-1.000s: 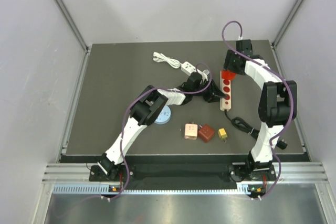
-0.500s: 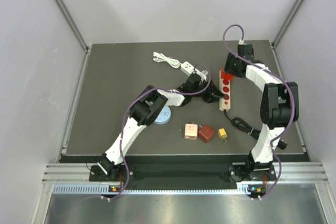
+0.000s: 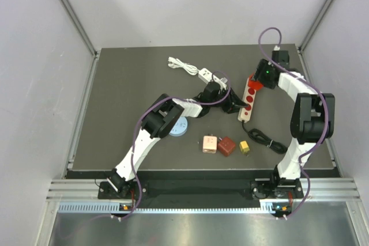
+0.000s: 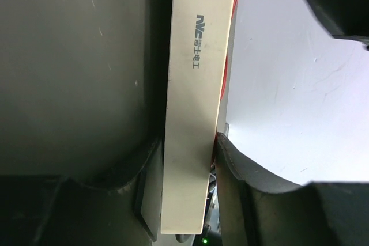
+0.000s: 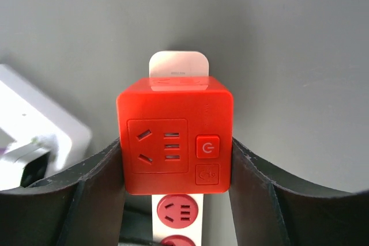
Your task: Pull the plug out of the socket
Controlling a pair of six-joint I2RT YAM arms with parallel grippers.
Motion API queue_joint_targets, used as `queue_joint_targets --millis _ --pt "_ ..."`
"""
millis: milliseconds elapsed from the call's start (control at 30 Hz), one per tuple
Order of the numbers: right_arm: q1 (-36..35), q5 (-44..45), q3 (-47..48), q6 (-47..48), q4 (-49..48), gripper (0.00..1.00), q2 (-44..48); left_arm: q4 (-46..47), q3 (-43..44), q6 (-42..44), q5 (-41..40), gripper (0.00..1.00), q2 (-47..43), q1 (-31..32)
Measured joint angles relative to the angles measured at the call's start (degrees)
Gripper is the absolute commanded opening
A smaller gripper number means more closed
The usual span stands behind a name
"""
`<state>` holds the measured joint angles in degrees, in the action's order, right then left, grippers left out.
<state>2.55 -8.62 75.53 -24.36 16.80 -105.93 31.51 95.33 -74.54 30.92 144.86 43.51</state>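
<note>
The right gripper [image 5: 176, 151] is pinching the red plug [image 5: 174, 136] by its two sides, jaws partway closed and a finger [image 5: 101, 171] pressing on each flank. The plug is sitting over the far end of the strip [image 5: 177, 214] (whether it is lifting clear, I cannot tell). The left gripper [image 4: 187, 142] is clamping the strip's near half edgewise, both fingers touching it.
</note>
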Motion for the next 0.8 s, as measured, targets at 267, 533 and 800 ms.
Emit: queue_joint_targets --millis 267,533,800 --pt "-11.04 25.9 3.76 4.04 4.39 0.0 -0.02 -2.4 0.9 0.76 -0.13 0.0 -0.09 0.22" --pt "-6.97 17.68 4.0 2.84 6.01 0.0 0.02 -3.23 0.9 0.96 -0.26 0.0 -0.35 0.59" --pt "3.67 -3.61 2.32 -1.42 5.97 0.0 0.13 -3.06 0.9 0.96 -0.79 0.0 -0.35 1.07"
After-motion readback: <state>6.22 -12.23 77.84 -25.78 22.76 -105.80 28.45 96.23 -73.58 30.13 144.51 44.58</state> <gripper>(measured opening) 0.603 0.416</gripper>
